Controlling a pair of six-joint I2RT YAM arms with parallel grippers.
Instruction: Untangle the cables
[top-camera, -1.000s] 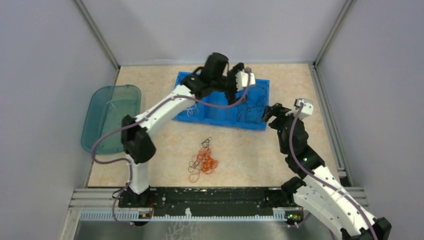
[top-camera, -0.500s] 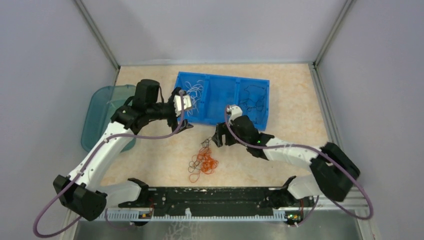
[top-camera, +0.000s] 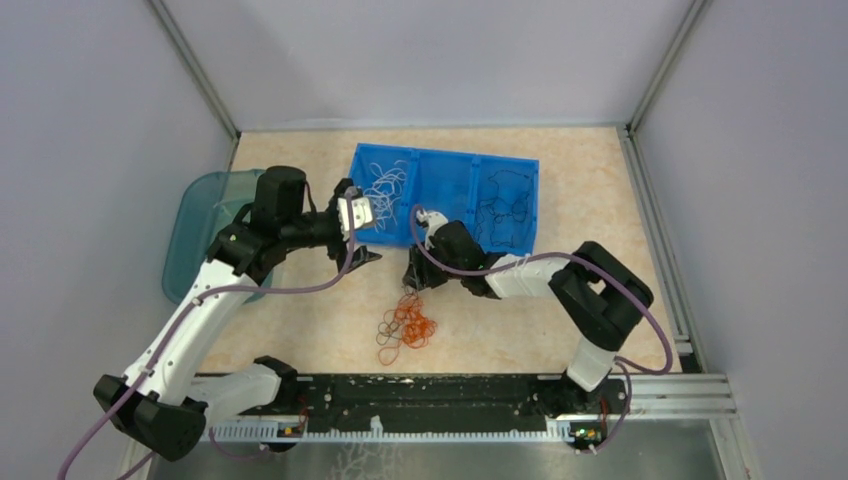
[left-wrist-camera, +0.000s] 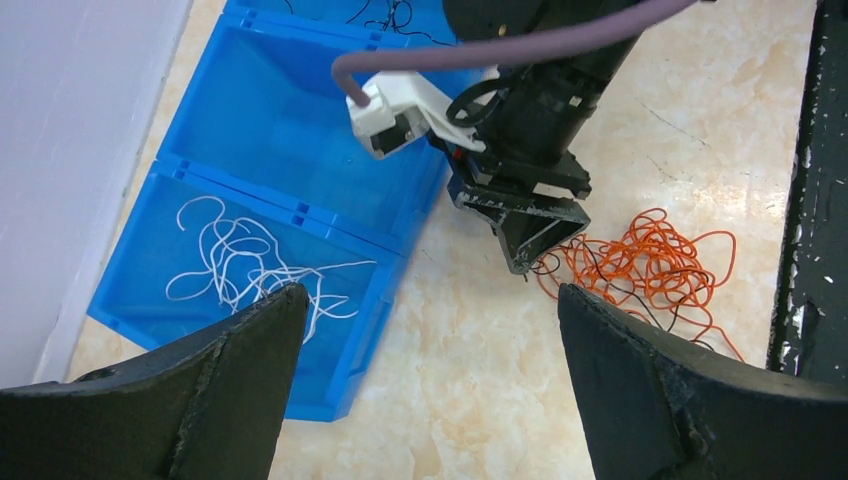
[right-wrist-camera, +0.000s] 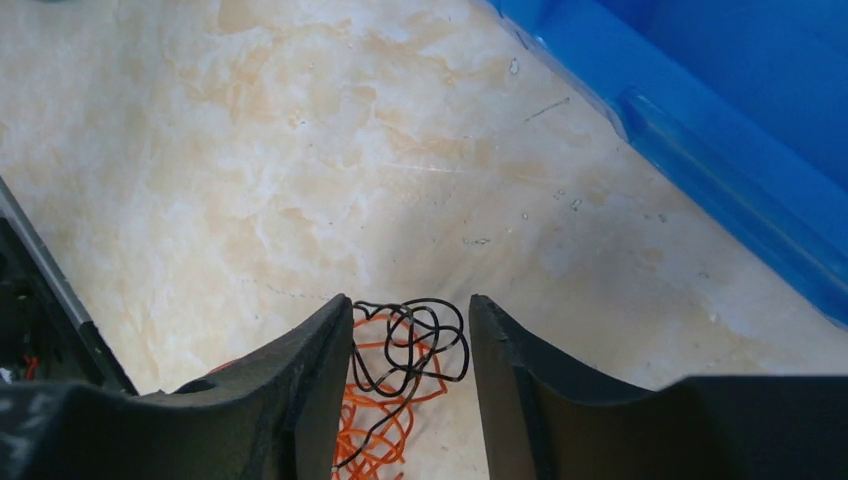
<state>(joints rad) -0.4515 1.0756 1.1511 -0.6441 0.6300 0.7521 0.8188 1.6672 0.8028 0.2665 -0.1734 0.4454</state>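
Your right gripper (right-wrist-camera: 410, 305) is down at the far edge of the cables (top-camera: 406, 326) piled on the table (top-camera: 600, 200), just in front of the blue bin (top-camera: 447, 190) — jaws partway apart, with a black strand (right-wrist-camera: 412, 345) looped between them. Your left gripper (left-wrist-camera: 430, 300) hangs wide open near the bin's end compartment — that one holds white strands (left-wrist-camera: 250, 270).

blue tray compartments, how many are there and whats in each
3. The left compartment holds white strands. The middle compartment shows no strands, though its near end is hidden. The right compartment holds black strands.
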